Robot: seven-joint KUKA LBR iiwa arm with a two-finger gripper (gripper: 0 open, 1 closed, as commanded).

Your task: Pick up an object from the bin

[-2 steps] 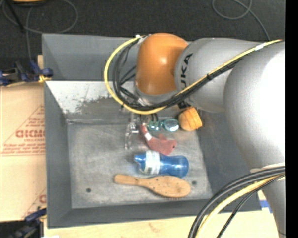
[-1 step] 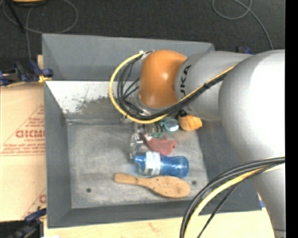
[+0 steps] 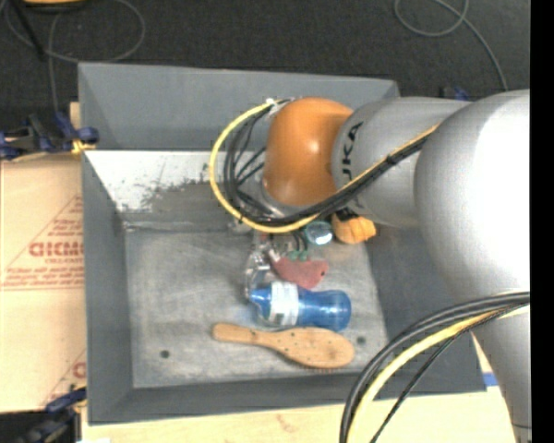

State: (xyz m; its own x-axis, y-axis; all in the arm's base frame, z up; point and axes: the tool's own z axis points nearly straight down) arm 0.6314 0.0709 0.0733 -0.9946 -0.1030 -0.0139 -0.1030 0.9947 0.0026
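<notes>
Tool (image 3: pixel 258 273) just over the blue bottle (image 3: pixel 307 308) at mid-bin — grip state unclear — wooden brush (image 3: pixel 286 342) alongside

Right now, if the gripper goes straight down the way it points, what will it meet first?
Probably the blue bottle, at its white-banded end, which lies directly under the gripper in the middle of the bin. A reddish piece lies close beside it, so depth makes this uncertain.

blue bottle (image 3: pixel 307 308), wooden brush (image 3: pixel 291 343), grey bin (image 3: pixel 166 284)
</notes>
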